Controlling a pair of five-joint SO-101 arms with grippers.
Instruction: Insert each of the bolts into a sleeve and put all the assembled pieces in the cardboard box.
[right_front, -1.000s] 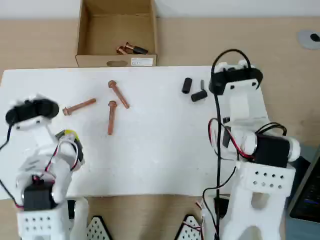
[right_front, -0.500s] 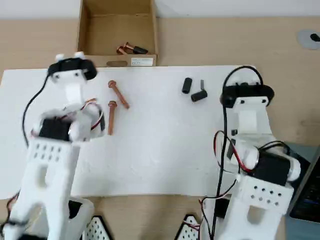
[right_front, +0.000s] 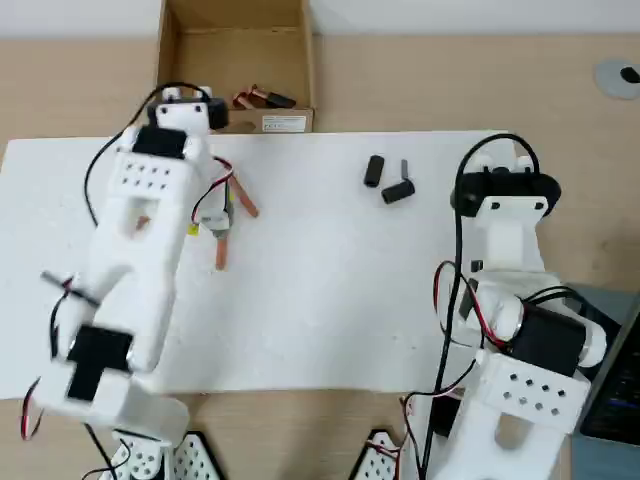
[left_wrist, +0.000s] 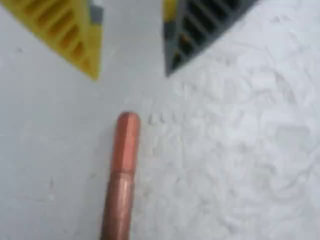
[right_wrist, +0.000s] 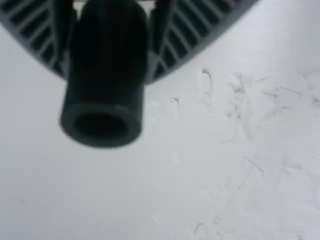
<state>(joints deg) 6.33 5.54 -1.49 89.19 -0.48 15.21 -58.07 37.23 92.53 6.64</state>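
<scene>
My left gripper (left_wrist: 130, 45) hangs open just above the white mat, with the plain end of a copper bolt (left_wrist: 122, 165) lying beyond its yellow and black fingertips. From above, the left arm stretches over the bolts; its gripper (right_front: 213, 218) sits by one bolt's shaft (right_front: 221, 252), and another bolt (right_front: 243, 200) pokes out beside it. My right gripper (right_wrist: 110, 55) is shut on a black sleeve (right_wrist: 102, 110), held a little above the mat with its hollow end showing. The right arm (right_front: 503, 190) stands at the mat's right side.
Two loose black sleeves (right_front: 374, 170) (right_front: 398, 192) lie on the mat left of the right arm. The cardboard box (right_front: 180, 60) stands at the back and holds assembled pieces (right_front: 262, 98) near its front wall. The mat's middle is bare.
The left arm has swung from the near left corner out over the bolts, towards the box. The right arm has shifted slightly to the right and nearer.
</scene>
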